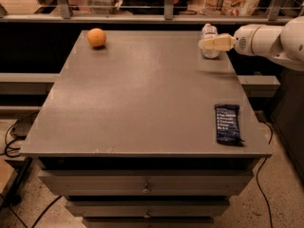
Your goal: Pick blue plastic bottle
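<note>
Camera view showed the end effector [205, 42] reaching across the blue plastic bottle [209, 53] at the far right corner of the desk [142, 103]. Its grip state could not be determined. Step in hand: reaching. The next move likely called for reaching further left.

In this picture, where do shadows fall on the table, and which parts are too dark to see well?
Camera view: dim warm light; the orange has a small shadow at its base; the hand, at the blue plastic bottle near the far right corner of the table, throws a faint shadow towards us; the gap behind is nearly black.
</note>
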